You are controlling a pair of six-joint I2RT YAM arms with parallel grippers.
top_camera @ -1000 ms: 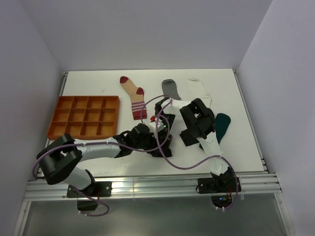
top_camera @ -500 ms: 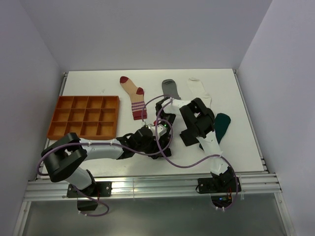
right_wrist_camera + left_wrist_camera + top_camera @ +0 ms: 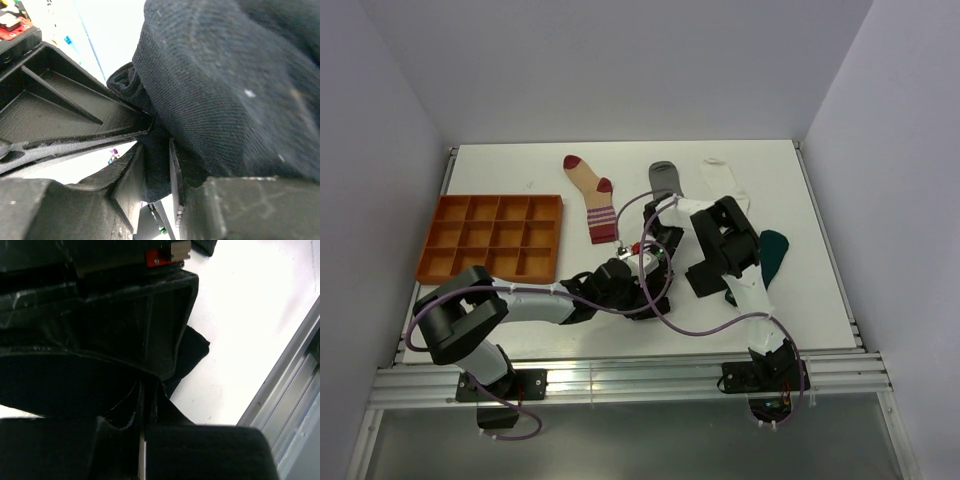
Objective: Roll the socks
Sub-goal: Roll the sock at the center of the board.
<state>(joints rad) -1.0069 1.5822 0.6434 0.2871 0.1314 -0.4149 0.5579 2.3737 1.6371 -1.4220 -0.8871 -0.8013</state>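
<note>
The left arm (image 3: 520, 298) lies low over the tabletop (image 3: 500, 170), reaching from its base toward the middle. The right arm (image 3: 725, 245) stands folded above its base, with the wrist bent down to the same place. So the two pairs of fingers meet almost tip against tip.

Beyond the fingers, on the far side from the bases, lie the beige red-striped sock (image 3: 592, 195), the grey sock (image 3: 665, 178) and the white sock (image 3: 720, 178), all flat and apart from the fingers. The dark teal sock (image 3: 773, 255) lies to the right of the fingers, partly hidden behind the right arm. The orange tray (image 3: 500, 198) stands well apart to their left. A purple cable (image 3: 700, 335) loops near the meeting place. From above, the two wrists cover what is under them.

The left fingers (image 3: 137, 405) are pressed together, with an edge of the black sock (image 3: 194, 347) pinched between them. More of it spreads on the tabletop just past the tips.

The right fingers (image 3: 141, 167) stand only a little apart. A fold of the black fabric fills this gap and touches both inner faces, and a thick bundle of it bulges beside them. I cannot tell if this is one sock or two.
</note>
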